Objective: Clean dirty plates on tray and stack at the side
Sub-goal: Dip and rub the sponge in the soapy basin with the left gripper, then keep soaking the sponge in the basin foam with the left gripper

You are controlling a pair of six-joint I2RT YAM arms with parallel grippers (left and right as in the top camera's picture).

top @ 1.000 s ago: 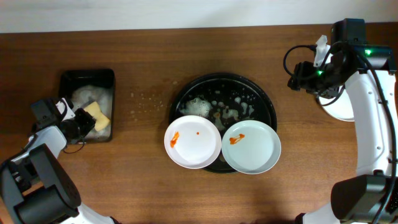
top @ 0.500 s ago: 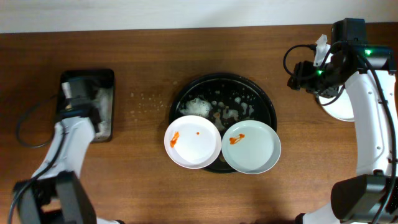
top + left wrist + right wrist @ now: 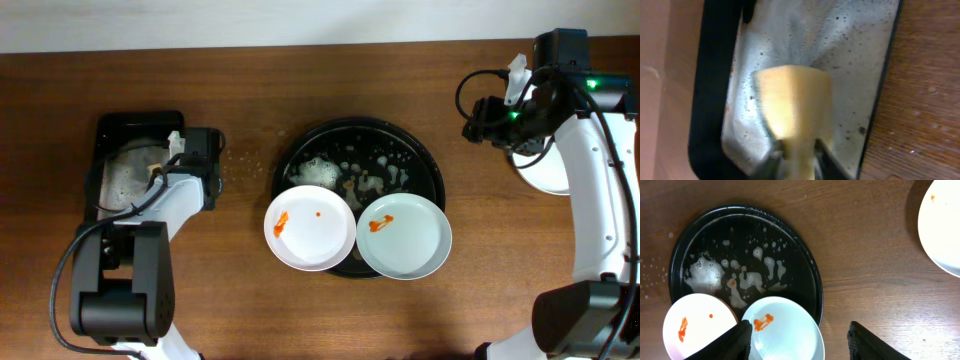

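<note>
Tray [image 3: 415,150] sits mid-table from overhead; two smeared plates [image 3: 310,228] on its near rim, a third at the right edge of the table [image 3: 240,80]. Left wrist: left gripper [image 3: 797,152] flanks a yellow sponge [image 3: 795,100] over the tub [image 3: 710,100], grip unclear through blur. Right wrist: right gripper [image 3: 797,340] gapes empty, tray plates just below-left of it

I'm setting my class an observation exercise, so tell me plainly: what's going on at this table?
The left gripper pinches a yellow sponge over the soapy tub. The right gripper hangs open and empty beside the tray. Two smeared plates sit on the foamy tray's near edge. A third plate lies on the table to the right.
</note>
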